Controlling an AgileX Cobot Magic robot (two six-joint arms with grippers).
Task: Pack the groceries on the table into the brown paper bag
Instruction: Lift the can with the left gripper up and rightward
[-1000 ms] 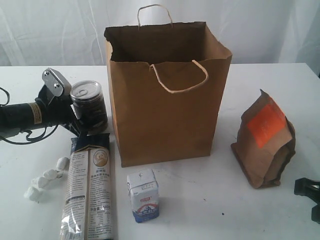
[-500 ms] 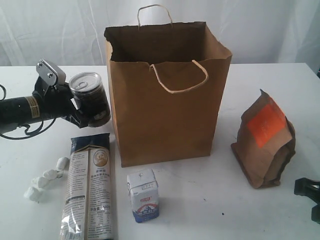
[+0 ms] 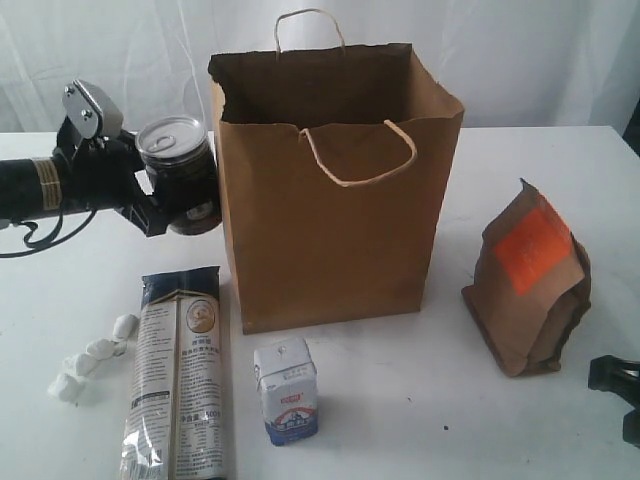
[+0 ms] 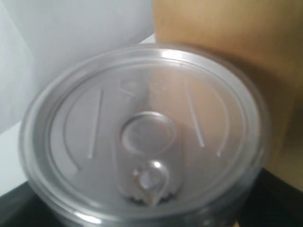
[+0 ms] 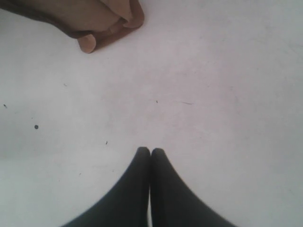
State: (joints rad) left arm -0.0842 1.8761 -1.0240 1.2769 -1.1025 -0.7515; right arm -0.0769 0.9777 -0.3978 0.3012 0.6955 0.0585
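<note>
Silver-lidded dark jar (image 3: 183, 170) near-upright, lid up

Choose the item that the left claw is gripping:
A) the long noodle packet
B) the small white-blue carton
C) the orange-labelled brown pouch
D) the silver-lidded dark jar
D: the left claw is closed around the silver-lidded dark jar, holding it tilted beside the brown paper bag.

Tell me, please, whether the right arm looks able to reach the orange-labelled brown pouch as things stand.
Probably yes: the right gripper sits shut and empty close to the orange-labelled brown pouch, only bare table between them; it must open first.
</note>
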